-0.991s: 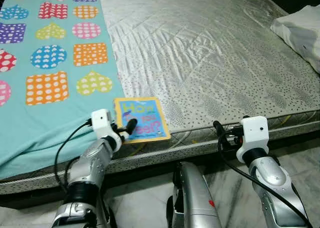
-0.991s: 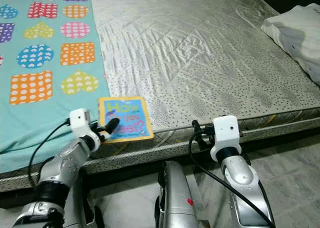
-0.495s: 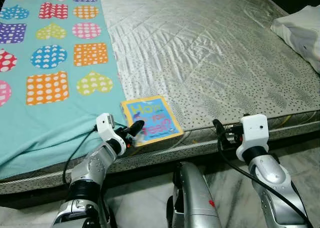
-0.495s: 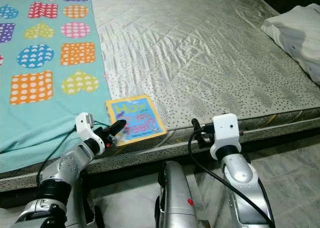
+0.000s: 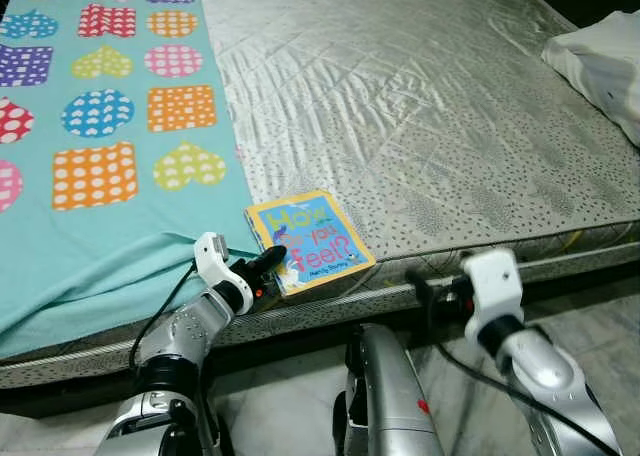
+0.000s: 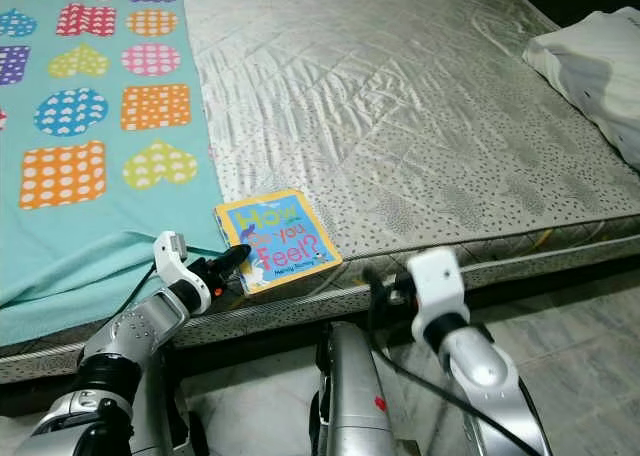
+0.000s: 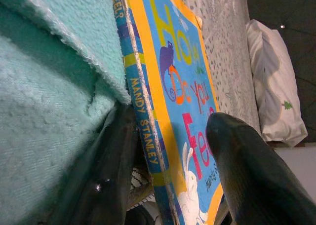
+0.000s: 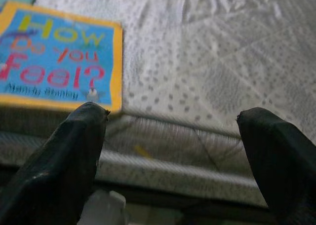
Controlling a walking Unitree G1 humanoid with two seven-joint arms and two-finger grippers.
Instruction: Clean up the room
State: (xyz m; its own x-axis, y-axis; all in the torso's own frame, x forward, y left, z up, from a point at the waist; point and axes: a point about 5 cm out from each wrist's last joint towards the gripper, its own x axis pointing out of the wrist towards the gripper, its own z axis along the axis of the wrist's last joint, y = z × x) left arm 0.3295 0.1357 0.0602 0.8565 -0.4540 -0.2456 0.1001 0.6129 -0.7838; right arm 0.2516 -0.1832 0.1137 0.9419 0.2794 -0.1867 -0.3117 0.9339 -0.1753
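The "How Do You Feel?" book (image 5: 310,241) lies at the mattress (image 5: 430,126) edge beside the teal blanket (image 5: 100,176); left gripper (image 5: 268,264) grabbing it, lift comes next. Left wrist view: fingers (image 7: 247,170) straddle its spine corner, nearly clamped. Right wrist view: right gripper (image 8: 173,151) gapes wide, empty, facing the bed edge.

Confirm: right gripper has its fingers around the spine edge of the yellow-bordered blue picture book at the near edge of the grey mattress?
Wrong arm. The left gripper has its fingers around the spine edge of the yellow-bordered blue picture book, as the left wrist view shows. The right gripper hangs open, apart from the book. The rest stands: the book lies at the near edge of the grey mattress.
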